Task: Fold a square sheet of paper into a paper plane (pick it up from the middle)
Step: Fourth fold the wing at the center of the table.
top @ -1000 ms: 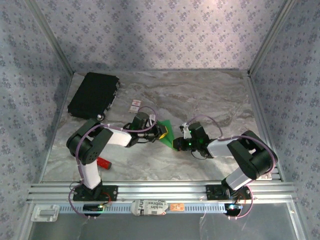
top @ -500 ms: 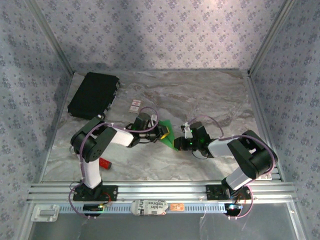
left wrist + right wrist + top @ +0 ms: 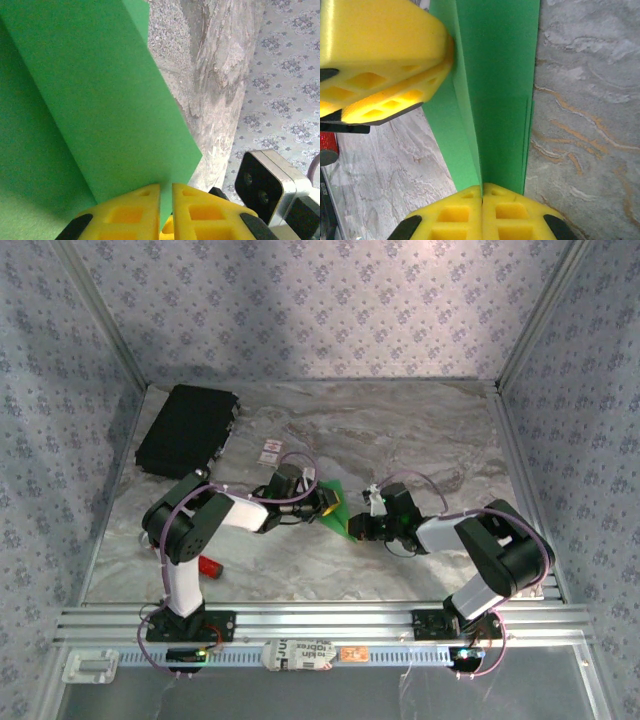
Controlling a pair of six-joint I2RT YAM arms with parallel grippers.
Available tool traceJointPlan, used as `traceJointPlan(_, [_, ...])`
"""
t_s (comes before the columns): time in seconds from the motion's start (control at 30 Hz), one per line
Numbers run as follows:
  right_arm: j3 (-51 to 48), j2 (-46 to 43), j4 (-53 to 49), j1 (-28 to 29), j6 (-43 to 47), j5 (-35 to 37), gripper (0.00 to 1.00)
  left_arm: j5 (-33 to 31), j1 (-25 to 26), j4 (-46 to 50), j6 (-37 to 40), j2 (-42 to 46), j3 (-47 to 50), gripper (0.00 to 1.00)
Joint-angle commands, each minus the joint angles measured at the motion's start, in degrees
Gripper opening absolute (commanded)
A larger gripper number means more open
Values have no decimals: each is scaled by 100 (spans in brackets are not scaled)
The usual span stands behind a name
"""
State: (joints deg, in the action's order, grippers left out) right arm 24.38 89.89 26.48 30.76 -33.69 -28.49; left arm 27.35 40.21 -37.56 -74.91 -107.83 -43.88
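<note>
The paper (image 3: pixel 338 508) is between the two tools just below the middle of the top view, over the marbled bench (image 3: pixel 420 430). The left tool (image 3: pixel 328 502) comes at it from the left and the right tool (image 3: pixel 358 528) from the lower right.

In the left wrist view, the left tool (image 3: pixel 166 192) at the bottom edge has its fingers slightly apart at a lower corner of the paper (image 3: pixel 100 100). One flat panel lies over a darker green layer on the left. In the right wrist view, the right tool (image 3: pixel 482 192) has its fingers pressed together on the bottom end of the paper (image 3: pixel 500 75). A straight crease runs up the frame from them, and stacked edges show on the right.

Judging by this, the pick-up is done and at least one lengthwise fold is in. The paper reads as a pointed dart, not a doubled strip, so the nose folds appear to be in. Whether it touches the bench I cannot tell.
</note>
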Motion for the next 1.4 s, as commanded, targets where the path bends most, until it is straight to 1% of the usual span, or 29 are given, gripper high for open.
traceJointPlan(0.0, [10,160,-607,-67,-42,-27,6,-84,37,-142,12,-149,-173,14])
traceJointPlan(0.37, [129,279,-765,-97,-93,-146,6,-169,33,291,163,-210,-366,13])
traceJointPlan(0.57, [118,341,-767,-95,-109,-132,6,-213,46,711,345,-236,-488,13])
traceJointPlan(1.07, [119,432,-820,-106,-140,-120,4,-248,53,794,372,-423,-551,11])
traceJointPlan(1.37, [119,449,-846,-114,-156,-106,4,-288,54,1012,412,-488,-612,10])
